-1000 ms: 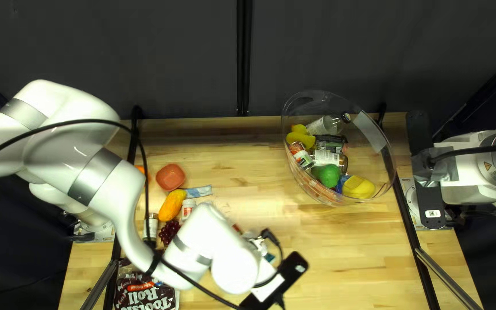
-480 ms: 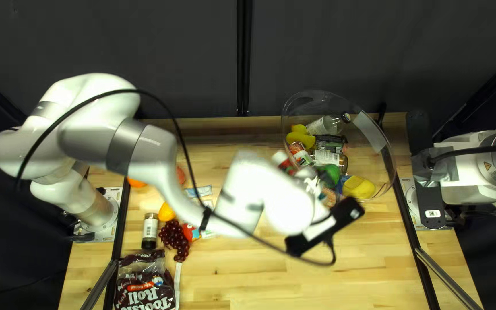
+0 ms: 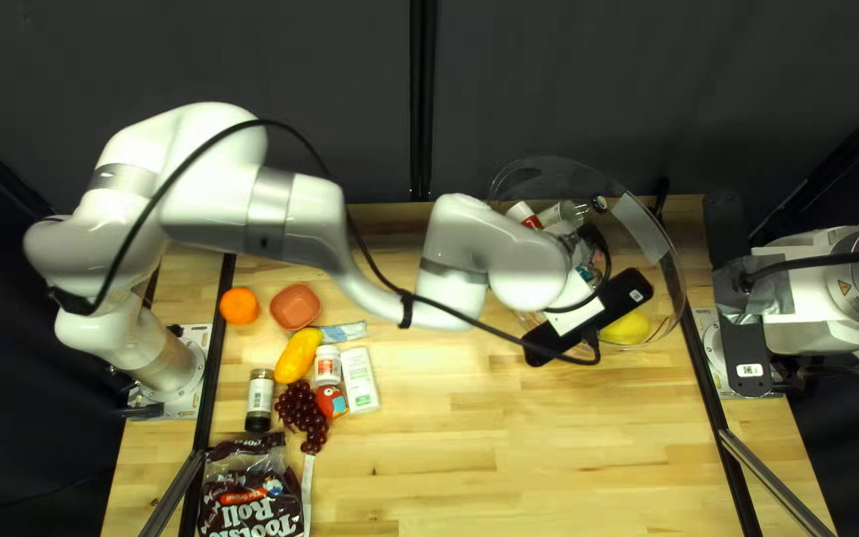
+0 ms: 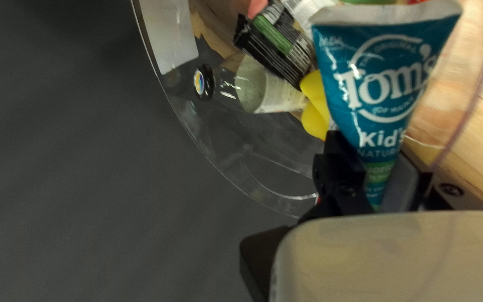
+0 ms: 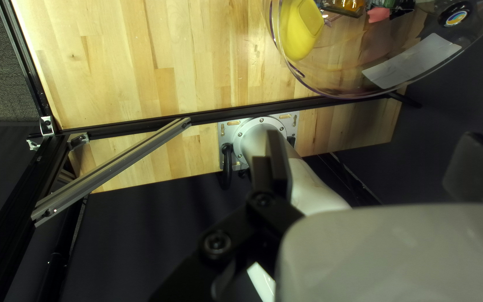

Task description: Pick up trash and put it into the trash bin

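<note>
The left gripper (image 4: 378, 162) is closing its two fingers on the narrow end of a toothpaste tube (image 4: 387, 78), one finger pressing from each side. The tube is sitting over the mouth of the clear bin (image 3: 589, 161), at the right of the top left view and above its middle line. Its long axis is running out ahead of the fingers, roughly in line with them, the flat crimped end leading. The clear bottle (image 4: 225, 83) and a dark wrapper (image 4: 278, 42) are lying in the bin beyond the tube, so the heap appears to be waiting under the drop. How far the crimped end is hanging above or below the rim, I cannot tell.

The left arm (image 3: 300, 217) is reaching across from the left side and is doing the work; its gripper is the nearer one. The right arm (image 3: 817, 298) is standing at the right edge, its gripper (image 5: 371, 140) wide open and holding nothing.

The coming move is probably asking only for a release, minding the bin wall just beside the tube, where a swing outward could be catching it.
</note>
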You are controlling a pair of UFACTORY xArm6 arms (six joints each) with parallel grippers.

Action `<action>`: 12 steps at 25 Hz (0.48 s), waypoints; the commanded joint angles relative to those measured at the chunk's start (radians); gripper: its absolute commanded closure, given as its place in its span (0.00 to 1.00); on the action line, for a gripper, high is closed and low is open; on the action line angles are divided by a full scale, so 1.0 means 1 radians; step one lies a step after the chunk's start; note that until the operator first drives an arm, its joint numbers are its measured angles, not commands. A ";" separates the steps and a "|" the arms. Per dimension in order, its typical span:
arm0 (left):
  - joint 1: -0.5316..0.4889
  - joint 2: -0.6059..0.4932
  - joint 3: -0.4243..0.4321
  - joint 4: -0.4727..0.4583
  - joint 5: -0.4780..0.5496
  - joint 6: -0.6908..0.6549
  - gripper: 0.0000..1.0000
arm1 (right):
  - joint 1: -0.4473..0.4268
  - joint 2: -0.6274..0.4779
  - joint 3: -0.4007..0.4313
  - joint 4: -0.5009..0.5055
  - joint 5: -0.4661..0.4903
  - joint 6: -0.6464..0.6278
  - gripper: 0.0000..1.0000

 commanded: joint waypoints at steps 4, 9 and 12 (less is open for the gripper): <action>-0.005 0.021 -0.048 -0.095 0.006 0.023 0.00 | 0.000 0.000 0.000 0.000 0.000 0.000 0.00; -0.087 -0.032 -0.048 -0.133 0.118 -0.004 0.00 | 0.000 0.000 0.000 0.000 0.000 0.000 0.00; -0.127 -0.089 0.021 -0.176 0.163 -0.037 0.00 | 0.000 0.000 0.000 0.000 0.000 0.000 0.00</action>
